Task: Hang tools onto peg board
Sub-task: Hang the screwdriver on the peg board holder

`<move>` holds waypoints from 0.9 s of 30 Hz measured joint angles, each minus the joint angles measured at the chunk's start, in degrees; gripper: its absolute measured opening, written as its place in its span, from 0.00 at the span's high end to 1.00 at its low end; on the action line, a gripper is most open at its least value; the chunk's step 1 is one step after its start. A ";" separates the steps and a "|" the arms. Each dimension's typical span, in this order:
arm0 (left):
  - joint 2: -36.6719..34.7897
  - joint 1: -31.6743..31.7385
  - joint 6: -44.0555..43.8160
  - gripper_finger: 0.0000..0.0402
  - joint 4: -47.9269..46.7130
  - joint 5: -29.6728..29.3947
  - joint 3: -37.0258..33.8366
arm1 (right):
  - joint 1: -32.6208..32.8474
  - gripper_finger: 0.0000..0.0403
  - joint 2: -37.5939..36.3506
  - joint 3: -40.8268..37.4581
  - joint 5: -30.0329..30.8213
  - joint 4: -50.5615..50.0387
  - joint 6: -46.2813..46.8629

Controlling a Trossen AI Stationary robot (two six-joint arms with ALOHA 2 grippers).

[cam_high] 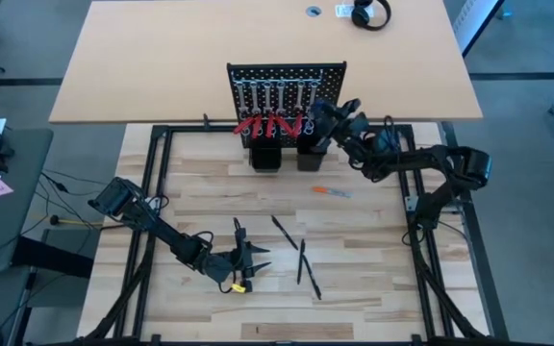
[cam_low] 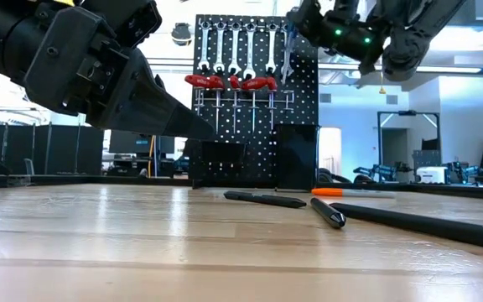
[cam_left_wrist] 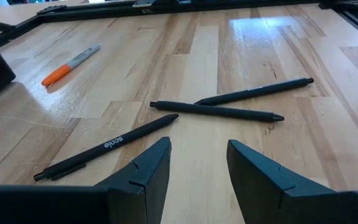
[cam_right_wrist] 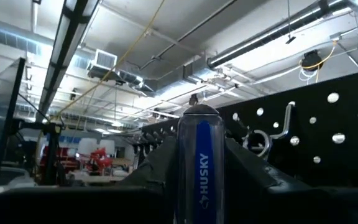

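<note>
Right end effector [cam_right_wrist: 199, 180] grips blue screwdriver [cam_right_wrist: 201, 163] (near peg board [cam_high: 287, 86]).

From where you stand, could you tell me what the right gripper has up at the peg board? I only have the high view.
Observer: The right gripper is shut on a blue-handled screwdriver marked HUSKY.
Operator: Thank you. Is there a free hook near it?
Observer: Yes, in the right wrist view a silver ring hook on the peg board sits just beside the handle with nothing in it.
Operator: And the left gripper, please?
Observer: The left gripper is open, low over the table, facing three black pens; the nearest one reads "scale".
</note>
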 joint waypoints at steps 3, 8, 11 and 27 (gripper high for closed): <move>0.00 -0.02 -0.10 0.63 -0.06 0.00 0.00 | 0.00 0.74 0.00 0.07 0.04 -1.99 -0.98; 0.00 -0.02 -0.76 0.63 -1.18 0.19 0.00 | 0.20 0.74 -0.19 0.07 1.39 -3.19 -3.37; 0.00 -0.02 -0.94 0.63 -1.33 0.24 0.00 | 0.14 0.74 -0.52 0.07 1.91 -3.43 -3.68; 0.00 -0.02 -1.16 0.63 -1.22 0.26 0.00 | 0.13 0.74 -0.54 0.07 3.50 -15.43 -4.55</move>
